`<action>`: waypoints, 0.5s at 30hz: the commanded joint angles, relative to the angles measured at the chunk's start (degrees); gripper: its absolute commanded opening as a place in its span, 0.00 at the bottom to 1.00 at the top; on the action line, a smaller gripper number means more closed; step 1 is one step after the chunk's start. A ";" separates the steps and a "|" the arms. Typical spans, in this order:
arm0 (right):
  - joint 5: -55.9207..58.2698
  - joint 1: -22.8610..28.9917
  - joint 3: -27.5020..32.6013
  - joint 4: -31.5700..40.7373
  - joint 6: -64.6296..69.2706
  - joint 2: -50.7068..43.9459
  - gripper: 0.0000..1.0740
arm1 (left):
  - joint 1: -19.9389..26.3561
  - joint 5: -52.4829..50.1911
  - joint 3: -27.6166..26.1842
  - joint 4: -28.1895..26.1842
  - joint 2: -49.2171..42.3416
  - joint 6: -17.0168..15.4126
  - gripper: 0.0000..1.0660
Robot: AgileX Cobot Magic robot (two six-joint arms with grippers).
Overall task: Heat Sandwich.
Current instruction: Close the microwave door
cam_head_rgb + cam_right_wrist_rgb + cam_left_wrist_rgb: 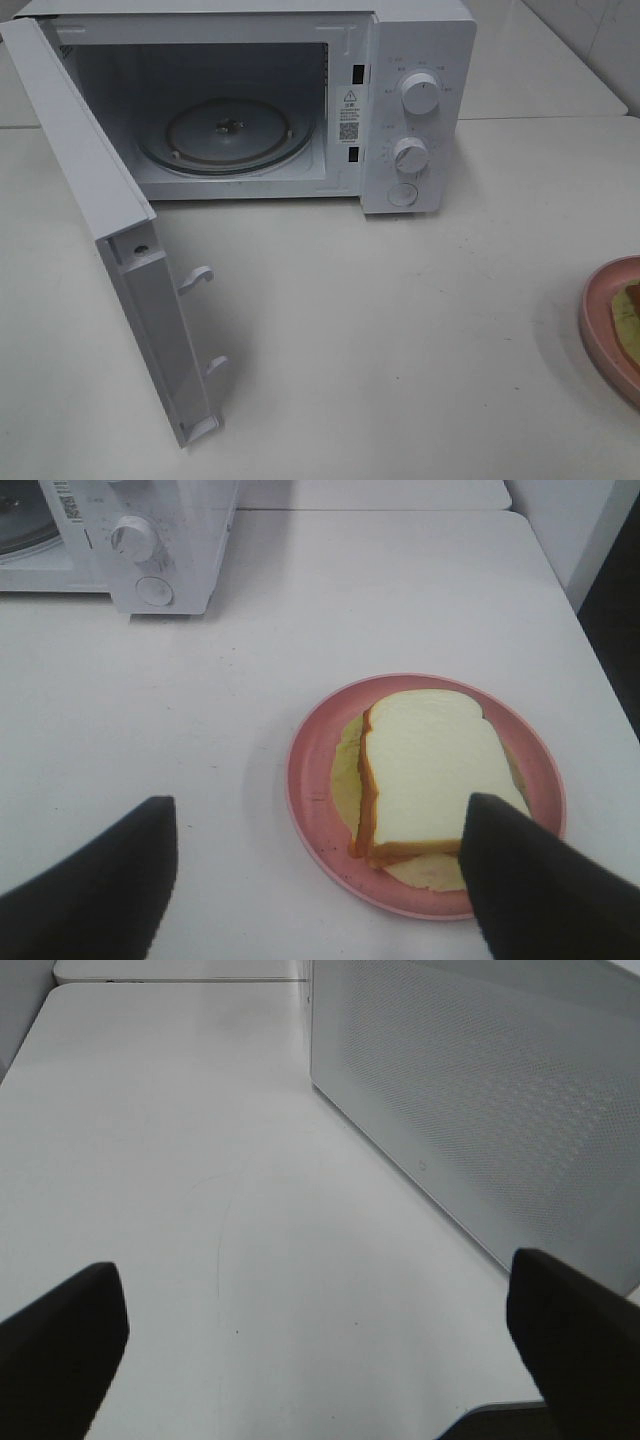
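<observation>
The high camera looks steeply down on the bench point(400, 330), the open microwave point(420, 100) at 12 o'clock and the pink plate point(600, 320) cut off at 3 o'clock. The left wrist camera skims low along the door point(480, 1100). The right wrist camera hangs close above the plate, sharing the microwave's knobs point(133, 537).

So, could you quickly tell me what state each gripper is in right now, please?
Left gripper: open, holding nothing, above the table beside the microwave door.
Right gripper: open, holding nothing, over the sandwich on its plate.
</observation>
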 commanded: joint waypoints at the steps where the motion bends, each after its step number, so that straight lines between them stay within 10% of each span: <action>1: -1.20 -1.26 0.17 0.00 -0.52 -1.72 0.71 | 0.11 -0.69 0.06 -0.11 -0.34 -0.17 0.91; 15: -1.20 -1.26 0.11 -0.06 -0.52 -1.72 0.71 | 0.11 -0.69 0.06 -0.11 -0.34 -0.17 0.91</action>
